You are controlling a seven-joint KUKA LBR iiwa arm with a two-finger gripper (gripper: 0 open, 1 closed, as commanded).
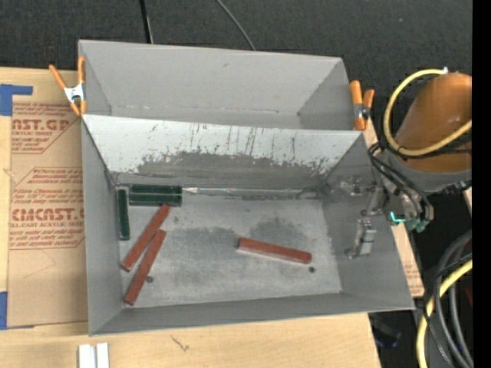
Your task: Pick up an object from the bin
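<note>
Six candidates, none lifted yet

The gripper hangs low at the right side of the grey metal bin, close to its sloping right wall, and nothing is seen in it. Whether it is spread or pressed together I cannot tell from this view.

The thing nearest to it is a single red-brown bar. It lies flat on the floor a little right of the middle, and a small dark speck lies just beside its right end. Bar and gripper are apart, with bare floor between them.

At the far left lies a pair of red-brown bars, side by side and slanting. Near them are two dark green bars along the back wall and a third dark green bar along the left wall.

In my judgement the task is only at its beginning, because every bar rests on the floor. What is left is the whole pick: to come over one bar, go down, take it and raise it.
</note>
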